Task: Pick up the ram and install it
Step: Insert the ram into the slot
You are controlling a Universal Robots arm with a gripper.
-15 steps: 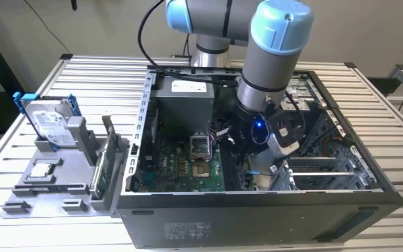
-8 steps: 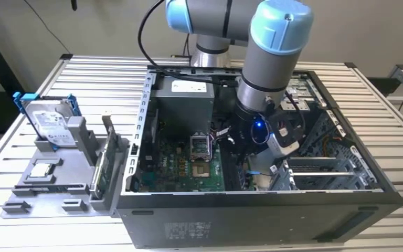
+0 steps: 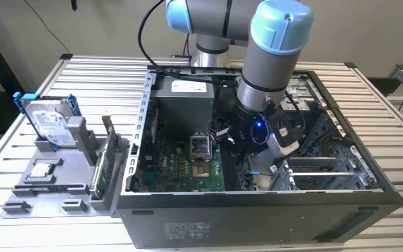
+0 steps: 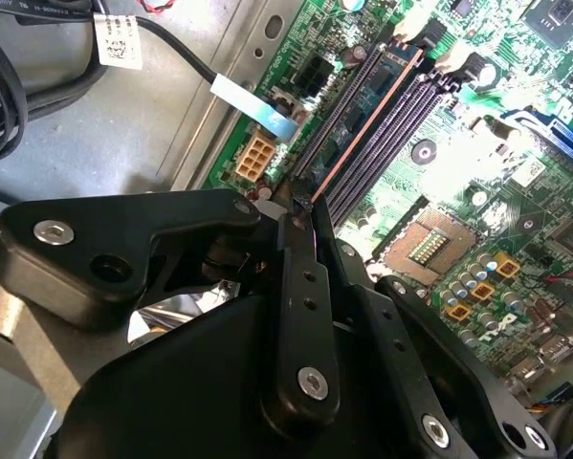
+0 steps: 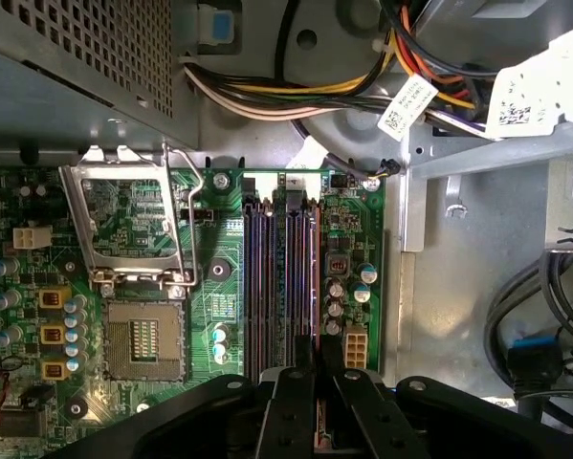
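Observation:
The ram (image 4: pixel 363 129) appears edge-on as a thin reddish-brown strip in both wrist views. It runs lengthwise along the outermost of several dark memory slots (image 5: pixel 267 277) on the green motherboard (image 5: pixel 219 287). My gripper (image 4: pixel 301 203) is shut on the middle of the ram (image 5: pixel 315 277), its black fingers (image 5: pixel 296 382) pressed against both faces. Whether the stick sits fully down in the slot cannot be told. In the exterior view the arm's wrist (image 3: pixel 257 126) reaches down into the open computer case (image 3: pixel 257 215).
A CPU socket (image 5: pixel 143 335) with its raised metal lid (image 5: pixel 123 220) lies beside the slots. Cable bundles (image 5: pixel 363 86) and the power supply (image 3: pixel 180 105) crowd the case. Outside, a grey fixture (image 3: pixel 54 178) holds a hard drive in a blue frame (image 3: pixel 48 123) and an upright green card (image 3: pixel 102 163).

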